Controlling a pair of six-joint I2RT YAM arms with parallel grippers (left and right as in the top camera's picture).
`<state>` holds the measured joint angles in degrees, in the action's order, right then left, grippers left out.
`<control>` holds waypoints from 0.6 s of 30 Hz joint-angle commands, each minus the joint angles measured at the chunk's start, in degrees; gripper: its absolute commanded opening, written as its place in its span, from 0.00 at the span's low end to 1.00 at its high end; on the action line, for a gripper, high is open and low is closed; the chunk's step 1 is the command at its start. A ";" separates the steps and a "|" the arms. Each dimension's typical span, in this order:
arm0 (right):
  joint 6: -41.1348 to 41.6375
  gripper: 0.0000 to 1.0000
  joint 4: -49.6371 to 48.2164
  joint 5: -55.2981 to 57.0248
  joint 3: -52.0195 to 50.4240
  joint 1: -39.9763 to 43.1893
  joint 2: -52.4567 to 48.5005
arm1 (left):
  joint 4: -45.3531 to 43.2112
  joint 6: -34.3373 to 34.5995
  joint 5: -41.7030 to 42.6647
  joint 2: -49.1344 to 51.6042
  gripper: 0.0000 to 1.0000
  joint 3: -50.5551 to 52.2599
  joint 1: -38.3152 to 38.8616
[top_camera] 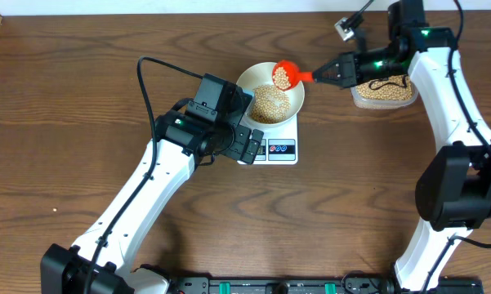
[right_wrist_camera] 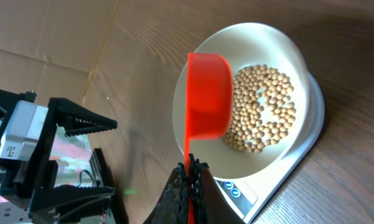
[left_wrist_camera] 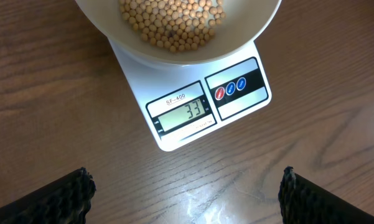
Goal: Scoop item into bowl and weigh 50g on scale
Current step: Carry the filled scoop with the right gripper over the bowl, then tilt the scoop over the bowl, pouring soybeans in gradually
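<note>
The white bowl (top_camera: 292, 91) sits on the white scale (top_camera: 279, 150) and holds a pile of tan beans (top_camera: 268, 104). The left wrist view shows the scale's display (left_wrist_camera: 183, 114) reading 33 and the bowl's rim (left_wrist_camera: 249, 36) above it. My right gripper (top_camera: 328, 74) is shut on the handle of a red scoop (top_camera: 283, 75), which holds beans over the bowl's upper right rim. In the right wrist view the scoop (right_wrist_camera: 206, 93) hangs over the bowl (right_wrist_camera: 302, 62). My left gripper (left_wrist_camera: 185, 190) is open and empty, well above the table by the left edge of the scale.
A clear plastic tub (top_camera: 382, 91) of beans stands to the right of the scale, under my right arm. A black cable runs over the table at the left of the scale.
</note>
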<state>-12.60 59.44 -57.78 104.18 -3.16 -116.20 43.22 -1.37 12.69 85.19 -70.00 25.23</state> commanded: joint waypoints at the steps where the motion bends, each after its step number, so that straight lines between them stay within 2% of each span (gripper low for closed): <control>1: -1.51 0.01 -0.09 1.46 0.02 -1.84 1.99 | 0.02 -0.09 -0.74 0.55 0.96 0.57 -0.09; 18: -1.84 0.01 0.13 15.76 0.02 -7.08 1.99 | 0.02 -0.09 -0.74 0.55 0.96 0.57 -0.09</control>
<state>-13.37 59.53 -45.84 104.18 -9.17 -116.18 43.22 -1.37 12.69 85.19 -70.00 25.23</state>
